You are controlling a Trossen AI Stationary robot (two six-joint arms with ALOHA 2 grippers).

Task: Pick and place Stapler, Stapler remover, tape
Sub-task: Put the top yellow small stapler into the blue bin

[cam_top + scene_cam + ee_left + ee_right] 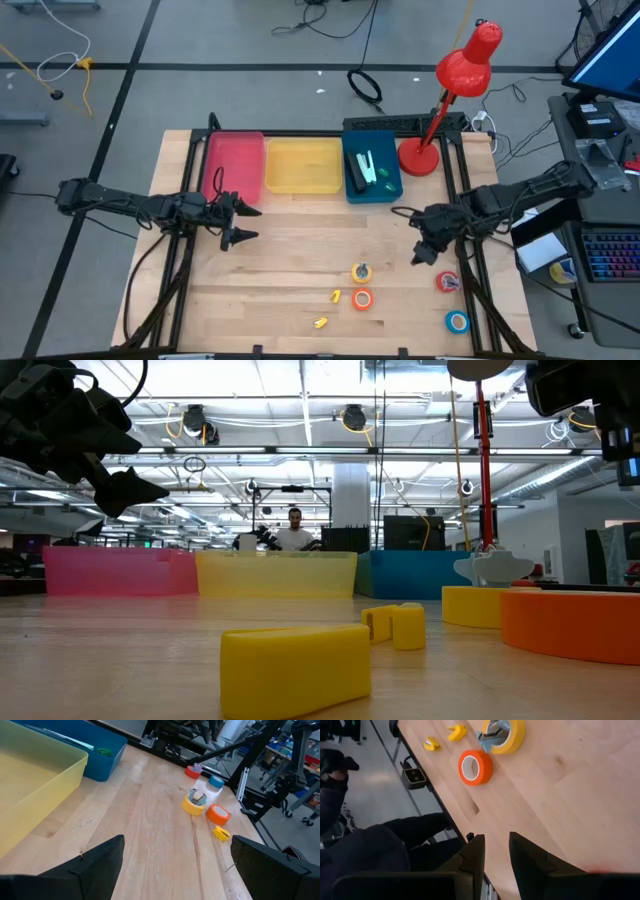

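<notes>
Nearest the table's [300, 250] front edge we see two small yellow pieces [321, 323], perhaps staple removers, though we cannot be sure. Just beyond them sit the orange tape roll [362, 299] and the yellow tape roll [361, 272], the latter with a small metal-looking thing resting in its hole. Off to the right lie the red tape roll [447, 282] and the blue-teal tape roll [457, 321], close to the table's side rail.

Farther back our right claw [424, 252] hangs above the wood just beside the red roll, fingers nearly together and empty. Our left claw [238, 220] hovers mid-table on the other side, fingers spread wide, holding nothing.

At the far edge stand the pink bin [234, 165], the yellow bin [303, 166] and the blue bin [372, 172], which already holds a dark stapler [357, 174].

We judge the risk is this: a nearly shut claw descending on a roll would push it aside, and the red and blue-teal rolls could slide off the table.
</notes>
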